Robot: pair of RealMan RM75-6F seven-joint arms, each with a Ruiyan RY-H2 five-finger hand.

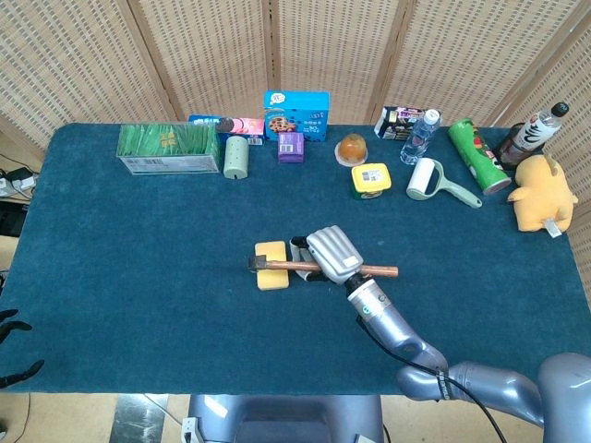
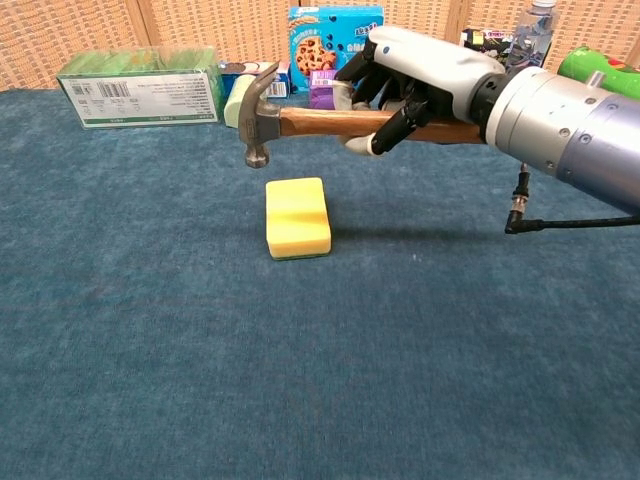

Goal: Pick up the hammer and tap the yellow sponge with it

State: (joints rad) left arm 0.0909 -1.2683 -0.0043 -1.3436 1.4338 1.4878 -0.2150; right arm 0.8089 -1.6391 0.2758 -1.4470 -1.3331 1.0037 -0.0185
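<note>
The worktop (image 1: 138, 277) is covered in dark blue cloth and fills most of both views, with woven screens standing behind it.

The right arm (image 2: 580, 130) comes in from about 4 o'clock in the head view and from 3 o'clock in the chest view, its silver forearm angled up off the cloth. A black cable hangs from its underside in the chest view. The right robot hand (image 2: 425, 75) sits palm-down at the end of it, back of the hand upward, fingers curled under and clamped around the hammer's wooden handle. The left robot hand shows only its fingers, at the left edge of the head view.

Along the 12 o'clock edge of the worktop lies a row of goods: a green box (image 1: 168, 148) at 11 o'clock, a blue cookie box (image 1: 296, 113) near 12, a green can (image 1: 478, 155) lying on its side at about 1 o'clock, and a yellow plush toy (image 1: 540, 194) at 2 o'clock.

The hammer (image 2: 330, 120) is held roughly level in the air, handle running toward 3 o'clock and the metal head (image 2: 258, 115) at the 9 o'clock end, striking face pointing down. In the chest view the head hangs above the sponge and slightly toward 10 o'clock of it, clearly apart from it.

The yellow sponge (image 2: 297, 217) lies flat on the cloth near the middle of the worktop. In the head view the hammer head overlaps it.
</note>
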